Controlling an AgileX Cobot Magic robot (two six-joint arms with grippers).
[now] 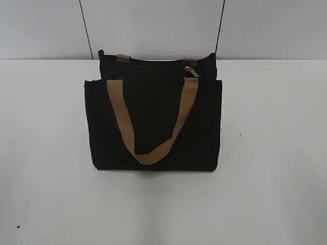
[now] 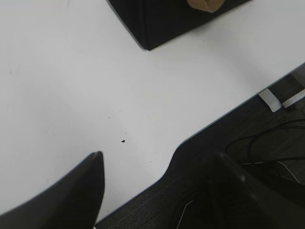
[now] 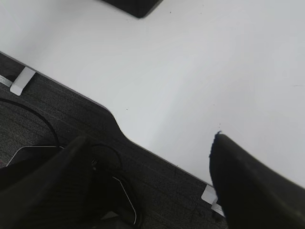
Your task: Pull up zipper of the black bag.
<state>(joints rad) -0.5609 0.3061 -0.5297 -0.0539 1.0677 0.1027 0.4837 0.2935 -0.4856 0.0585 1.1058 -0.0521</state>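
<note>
Bare table (image 1: 163, 214) up front, then the black bag (image 1: 153, 122) lying mid-table, zipper (image 1: 192, 71) pull at its top right by the far handle tab. Left gripper (image 2: 157, 191) and right gripper (image 3: 147, 176) hang apart, empty, at the table's near edge. You pin the bag, pinch only the pull.
</note>
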